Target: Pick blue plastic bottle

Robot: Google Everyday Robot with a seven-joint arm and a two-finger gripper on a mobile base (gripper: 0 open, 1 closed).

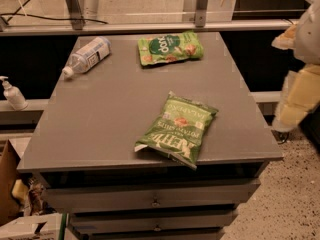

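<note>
The blue plastic bottle (88,55) lies on its side at the far left corner of the grey table (105,119). It is clear, with a pale label, and its white cap points toward the left edge. My gripper (295,96) is a blurred white and yellowish shape at the right edge of the view. It is off the table's right side, far from the bottle, and holds nothing that I can see.
A green chip bag (171,47) lies at the far middle of the table, and a second green chip bag (179,128) lies near the front. A small white pump bottle (12,93) stands on a ledge to the left. There are drawers under the tabletop.
</note>
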